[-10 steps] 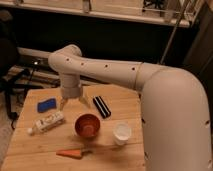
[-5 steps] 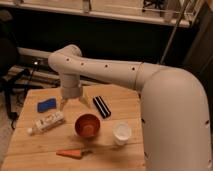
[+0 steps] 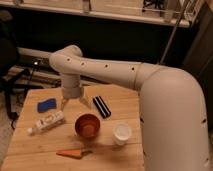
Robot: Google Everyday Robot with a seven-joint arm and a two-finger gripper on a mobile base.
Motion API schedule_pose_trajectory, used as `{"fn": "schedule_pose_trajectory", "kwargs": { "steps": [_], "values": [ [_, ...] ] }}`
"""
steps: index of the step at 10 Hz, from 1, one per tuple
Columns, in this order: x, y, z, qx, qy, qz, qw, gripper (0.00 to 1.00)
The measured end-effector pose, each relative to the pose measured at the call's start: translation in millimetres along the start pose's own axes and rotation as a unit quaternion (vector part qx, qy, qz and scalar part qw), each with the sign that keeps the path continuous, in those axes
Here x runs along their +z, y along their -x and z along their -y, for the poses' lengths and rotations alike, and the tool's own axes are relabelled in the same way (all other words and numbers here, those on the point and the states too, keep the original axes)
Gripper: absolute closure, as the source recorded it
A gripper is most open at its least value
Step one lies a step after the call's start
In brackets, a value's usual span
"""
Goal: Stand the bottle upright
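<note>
The whitish-cream bottle (image 3: 47, 122) lies on its side at the left of the wooden table (image 3: 30, 155), cap pointing down-left. My gripper (image 3: 75, 104) hangs from the white arm above the table, up and right of the bottle and clear of it. Its two fingers (image 3: 86, 102) are spread apart and hold nothing. The bottle is fully in view.
A blue sponge (image 3: 46, 105) lies behind the bottle. A red bowl (image 3: 88, 125) sits right of the bottle, a short white cup (image 3: 122, 133) further right. A black striped block (image 3: 102, 106) lies right of the gripper. An orange carrot (image 3: 73, 153) lies near the front edge.
</note>
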Motion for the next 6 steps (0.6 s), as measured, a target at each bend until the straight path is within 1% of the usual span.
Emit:
{"fn": "schedule_pose_trajectory", "kwargs": {
  "steps": [1, 2, 3, 4, 5, 6],
  "values": [
    [11, 0, 0, 0.041, 0.012, 0.018, 0.9989, 0.22],
    [20, -1, 3, 0.075, 0.022, 0.031, 0.9965, 0.22],
    [33, -3, 14, 0.118, 0.032, 0.046, 0.9914, 0.22],
    [46, -7, 31, 0.149, 0.034, 0.055, 0.9867, 0.22],
    [56, -14, 57, 0.173, 0.026, 0.054, 0.9831, 0.22],
    [58, -22, 72, 0.182, 0.015, 0.045, 0.9822, 0.22]
  ]
}}
